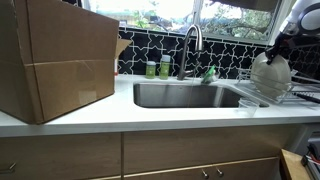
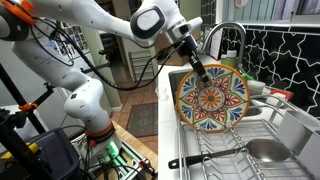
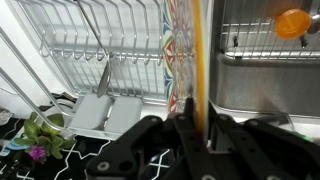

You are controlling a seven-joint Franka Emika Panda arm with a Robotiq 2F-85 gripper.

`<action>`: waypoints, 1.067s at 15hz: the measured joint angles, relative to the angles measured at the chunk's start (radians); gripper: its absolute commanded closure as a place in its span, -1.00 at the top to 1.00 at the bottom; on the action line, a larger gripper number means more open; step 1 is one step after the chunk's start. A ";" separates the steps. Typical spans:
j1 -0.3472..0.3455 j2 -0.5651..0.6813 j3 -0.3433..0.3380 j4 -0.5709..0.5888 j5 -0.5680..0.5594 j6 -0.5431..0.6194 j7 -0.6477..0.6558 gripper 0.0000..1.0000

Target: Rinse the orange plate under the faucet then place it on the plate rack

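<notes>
1. Black two-finger claw [image 2: 196, 70] pinched narrow on the upper rim of a round, orange-edged dinner plate [image 2: 212, 100] with a multicoloured painted face and a pale back. Plate hanging upright directly below the claw, edge-on in the wrist view.
2. Below the claw, to one side of the plate's edge: a low chrome wire rack [image 3: 120, 40] of thin upright rods. Plate's lower rim down among the rods, seemingly in a slot.
3. On the opposite side of the plate's edge: a stainless-steel sink basin [image 3: 265, 50]. Beyond the plate from the claw: a tall brushed-steel gooseneck faucet [image 2: 228, 27], near but apart. No running water to be seen.
4. Judged risk, slipping: only a rim pinch on smooth, perhaps wet glaze. A jolt or quick swing probably enough to let the plate pivot or drop onto the rods.
5. Judged risk, collision: lower rim likely to catch a rod if moved off-line with the slot. Long-handled metal ladle [image 2: 262, 150] lying on the rack below the claw, placed to block the plate or be knocked.
6. Open room: free air above the rack and over the basin, tightest toward the faucet's arch behind the plate. Straight up or down seemingly the cleanest path.
</notes>
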State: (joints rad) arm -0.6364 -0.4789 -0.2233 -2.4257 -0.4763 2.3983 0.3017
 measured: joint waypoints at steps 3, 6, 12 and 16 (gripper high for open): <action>0.000 0.004 0.000 0.005 0.004 0.000 -0.012 -0.94; 0.000 0.005 -0.001 0.006 0.006 0.000 -0.014 -0.94; 0.000 -0.016 0.007 0.015 0.004 -0.007 -0.017 -0.94; 0.000 -0.048 0.032 0.026 -0.011 -0.060 -0.029 -0.94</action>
State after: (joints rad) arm -0.6359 -0.5267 -0.1917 -2.4002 -0.4877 2.3387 0.2724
